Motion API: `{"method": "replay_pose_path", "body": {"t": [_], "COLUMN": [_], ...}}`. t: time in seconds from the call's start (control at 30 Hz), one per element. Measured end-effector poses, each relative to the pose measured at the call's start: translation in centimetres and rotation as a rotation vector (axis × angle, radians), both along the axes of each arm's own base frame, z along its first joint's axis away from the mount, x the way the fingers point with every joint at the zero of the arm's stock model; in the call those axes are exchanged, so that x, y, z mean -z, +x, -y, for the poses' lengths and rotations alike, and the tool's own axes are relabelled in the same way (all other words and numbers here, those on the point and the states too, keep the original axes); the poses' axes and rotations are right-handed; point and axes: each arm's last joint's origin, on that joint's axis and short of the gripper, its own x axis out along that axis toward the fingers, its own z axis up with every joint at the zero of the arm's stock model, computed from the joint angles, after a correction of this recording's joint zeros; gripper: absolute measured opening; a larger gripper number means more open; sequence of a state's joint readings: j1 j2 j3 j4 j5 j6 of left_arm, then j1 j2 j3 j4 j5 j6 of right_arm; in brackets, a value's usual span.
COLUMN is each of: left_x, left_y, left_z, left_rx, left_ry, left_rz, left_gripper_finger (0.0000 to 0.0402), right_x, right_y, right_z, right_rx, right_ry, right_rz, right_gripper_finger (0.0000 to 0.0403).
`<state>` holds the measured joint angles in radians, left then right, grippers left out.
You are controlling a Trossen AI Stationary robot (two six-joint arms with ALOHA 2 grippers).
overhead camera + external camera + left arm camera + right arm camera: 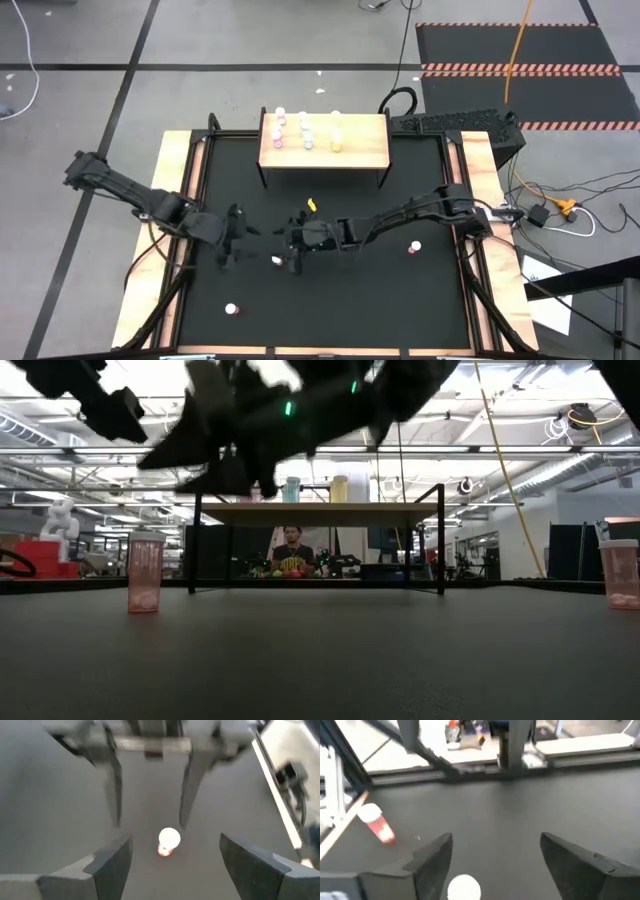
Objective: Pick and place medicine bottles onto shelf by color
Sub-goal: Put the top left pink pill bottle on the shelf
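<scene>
Between both spread grippers [258, 256], pink bottle [277, 261] upright

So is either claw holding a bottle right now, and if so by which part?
Nothing is held. The left claw and right claw both stand open and empty over the mat, facing each other, with a pink bottle standing free on the mat between them.

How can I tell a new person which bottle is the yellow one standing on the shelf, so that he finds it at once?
Start from the wooden shelf at the far side of the black mat. On the shelf, near its middle and above the right gripper in the high view, is the yellow bottle. No yellow one is off the shelf; the loose bottles are pink.
</scene>
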<state>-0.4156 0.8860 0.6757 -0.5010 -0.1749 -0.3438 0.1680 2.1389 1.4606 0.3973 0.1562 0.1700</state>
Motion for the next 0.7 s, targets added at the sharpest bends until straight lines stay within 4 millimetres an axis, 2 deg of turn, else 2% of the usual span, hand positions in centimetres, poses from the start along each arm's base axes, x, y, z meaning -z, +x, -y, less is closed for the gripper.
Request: {"method": "replay_pose_path", "body": {"t": [0.13,0.2,0.43,0.7], "left_x": [-1.5,-1.8,-1.8,-1.7], "left_y": [-0.8,-1.1,-1.3,-1.3], "left_z": [-0.5,-0.7,-0.8,-0.8], "left_rx": [-0.097,-0.117,-0.152,-0.138], "left_ry": [-0.032,-0.037,-0.05,-0.032], "left_rz": [0.008,0.019,0.013,0.013], "left_gripper_finger": [0.0299,0.0299,0.0299,0.0299], "right_x": [2.9,3.5,3.9,4.6], "right_y": [0.6,0.8,0.8,0.9], "right_z": [0.8,0.7,0.3,1.0], "right_rx": [-0.04,-0.105,-0.18,-0.25], "right_ry": [0.016,0.043,-0.003,0.001], "right_rz": [-0.07,-0.066,-0.065,-0.094], "right_gripper_finger": [0.0316,0.0316,0.0314,0.0313]}}
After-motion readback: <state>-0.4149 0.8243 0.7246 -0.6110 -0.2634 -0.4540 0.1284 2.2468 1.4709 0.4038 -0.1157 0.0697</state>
